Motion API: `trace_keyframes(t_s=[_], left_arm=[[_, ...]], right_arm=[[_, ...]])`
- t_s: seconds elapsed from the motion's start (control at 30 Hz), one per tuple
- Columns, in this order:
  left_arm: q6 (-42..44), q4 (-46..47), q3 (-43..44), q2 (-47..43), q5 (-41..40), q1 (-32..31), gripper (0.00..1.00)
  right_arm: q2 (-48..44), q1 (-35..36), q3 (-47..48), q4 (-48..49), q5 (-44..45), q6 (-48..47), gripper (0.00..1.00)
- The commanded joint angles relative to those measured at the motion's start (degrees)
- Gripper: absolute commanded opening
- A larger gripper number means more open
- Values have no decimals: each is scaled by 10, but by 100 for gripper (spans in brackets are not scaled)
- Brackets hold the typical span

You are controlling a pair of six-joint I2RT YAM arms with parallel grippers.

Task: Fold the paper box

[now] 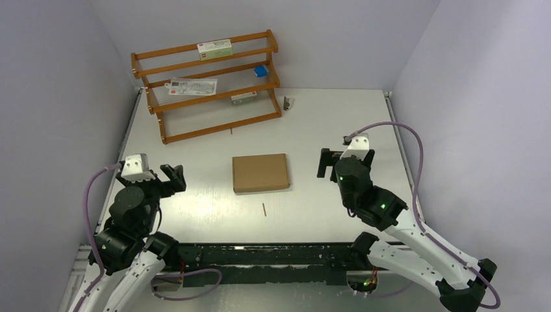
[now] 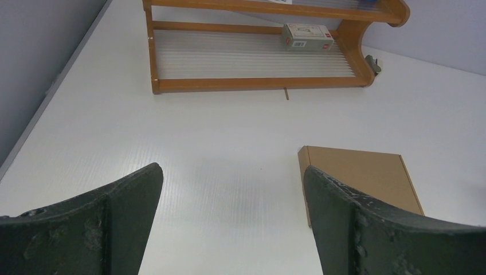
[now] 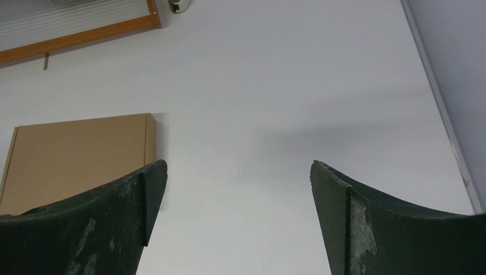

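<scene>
Top external view: the left gripper (image 1: 174, 178) hovers over the near-left part of the white table (image 1: 338, 117), jaws spread wide and gripping nothing. The right gripper (image 1: 331, 162) hangs over the right side of the table, equally wide open and empty. In the left wrist view the dark fingers (image 2: 114, 212) frame bare tabletop only, and the fingers (image 3: 367, 223) in the right wrist view do the same. None of them touches anything.

A wooden rack (image 1: 208, 84) with three stepped shelves stands at the far left of the table. Its top shelf holds a white carton with a red label (image 1: 214, 47). A small blue box (image 1: 260, 70) and a flat printed packet (image 1: 192, 86) sit on the middle shelf, and a smaller labelled carton (image 1: 243, 97) on the lowest. A small dark metal object (image 1: 286, 103) lies just beside the rack's right end. A thin short stick (image 1: 264, 208) lies on the table near the arms, apart from everything else.

The paper box (image 1: 260, 173), plain brown and lying flat and closed, sits in the middle of the table between the two grippers, apart from both. Seen from the left wrist it lies ahead and to the right, its near corner hidden behind the right-hand finger. Seen from the right wrist it lies to the left, its near edge hidden behind the left-hand finger. Nothing stands between either gripper and the box.
</scene>
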Motion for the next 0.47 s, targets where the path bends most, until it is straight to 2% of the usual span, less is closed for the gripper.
trace_keyframes(t_s=[0.0, 0.43], left_arm=[[3, 15, -5, 1, 9, -2, 97], [3, 15, -5, 1, 10, -2, 97]], right_arm=[[-19, -1, 17, -22, 34, 6, 100], [-15, 0, 27, -28, 40, 12, 100]])
